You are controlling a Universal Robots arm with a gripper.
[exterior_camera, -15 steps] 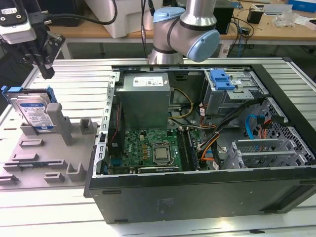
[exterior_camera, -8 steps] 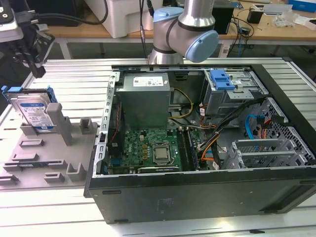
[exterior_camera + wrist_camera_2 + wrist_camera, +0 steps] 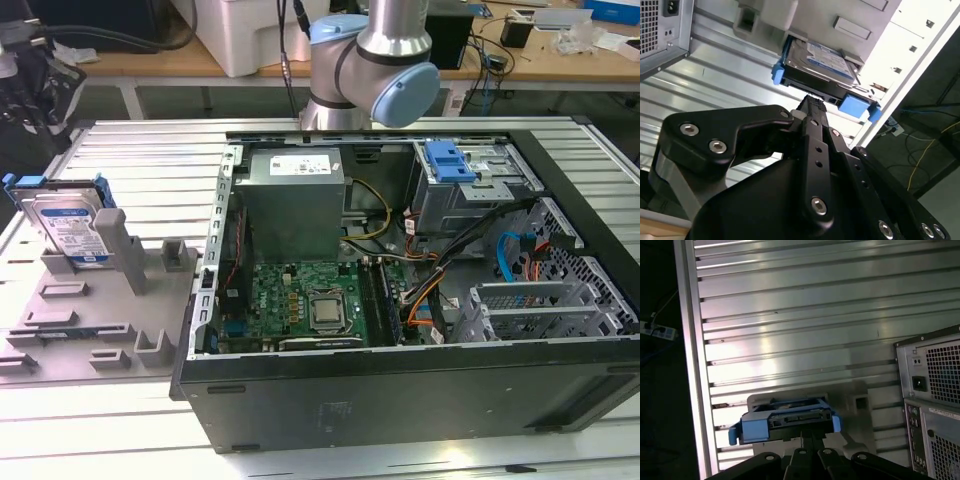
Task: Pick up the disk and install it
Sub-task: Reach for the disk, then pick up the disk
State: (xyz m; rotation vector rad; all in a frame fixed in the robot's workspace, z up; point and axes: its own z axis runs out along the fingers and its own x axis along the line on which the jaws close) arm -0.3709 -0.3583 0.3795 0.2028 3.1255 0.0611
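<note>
Item: disk (image 3: 72,228), standing on edge in grey holder (image 3: 130,300), outside computer case (image 3: 400,395) | Tool: gripper (image 3: 811,102), fingers together, empty | Relation: disk straight ahead of fingertips, apart, blue-framed edge facing them.

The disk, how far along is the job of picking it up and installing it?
Nothing looks done yet: the disk stands in its grey holder on the exterior view's left, outside the open computer case. In hand: in the second wrist view the gripper points at the disk's edge, jaws together, holding nothing. Left: both pickup and installation.
</note>
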